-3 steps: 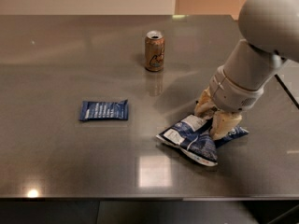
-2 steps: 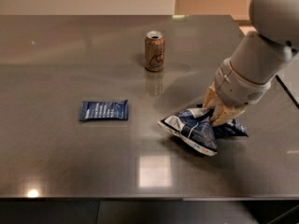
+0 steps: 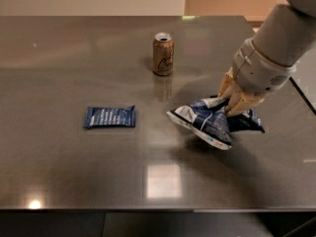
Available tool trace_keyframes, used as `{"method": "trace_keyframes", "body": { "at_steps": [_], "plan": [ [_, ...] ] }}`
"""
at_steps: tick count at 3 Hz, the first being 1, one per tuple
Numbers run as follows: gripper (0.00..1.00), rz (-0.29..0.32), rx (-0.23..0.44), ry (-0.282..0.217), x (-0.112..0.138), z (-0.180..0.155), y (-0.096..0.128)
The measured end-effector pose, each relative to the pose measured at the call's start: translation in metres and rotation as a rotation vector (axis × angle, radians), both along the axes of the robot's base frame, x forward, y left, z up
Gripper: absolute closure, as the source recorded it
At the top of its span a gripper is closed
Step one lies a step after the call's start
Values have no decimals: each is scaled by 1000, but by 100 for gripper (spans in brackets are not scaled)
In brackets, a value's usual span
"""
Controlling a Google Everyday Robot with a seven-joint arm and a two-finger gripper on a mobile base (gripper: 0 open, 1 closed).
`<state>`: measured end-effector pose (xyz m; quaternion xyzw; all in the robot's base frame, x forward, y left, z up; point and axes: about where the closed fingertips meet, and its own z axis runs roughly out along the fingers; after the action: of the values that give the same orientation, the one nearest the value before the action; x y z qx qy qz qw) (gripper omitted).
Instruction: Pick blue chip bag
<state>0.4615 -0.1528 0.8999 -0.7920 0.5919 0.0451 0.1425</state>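
Can (image 3: 163, 54) near behind, flat blue packet (image 3: 109, 117) well left, arm (image 3: 276, 38) slanting down from right, gripper (image 3: 232, 105) clamped on blue chip bag (image 3: 207, 122)

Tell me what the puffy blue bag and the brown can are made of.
The puffy dark-blue chip bag, pinched by the tan two-finger gripper at right, looks like thin glossy plastic film: it crinkles. The small bronze can looks like metal, probably aluminium: shiny silvery top rim.

table (image 3: 74, 181): smooth, glossy, mirror-like
blue chip bag (image 3: 205, 123): crinkled shiny film
can (image 3: 163, 54): smooth metal
gripper (image 3: 231, 105): right of centre, matt tan, pinching the bag
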Motion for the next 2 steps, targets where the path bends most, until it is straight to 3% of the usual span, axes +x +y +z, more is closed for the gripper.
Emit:
{"method": "trace_keyframes", "body": {
  "at_steps": [2],
  "plan": [
    [100, -32, 74, -35, 17, 72, 8]
  ]
}}
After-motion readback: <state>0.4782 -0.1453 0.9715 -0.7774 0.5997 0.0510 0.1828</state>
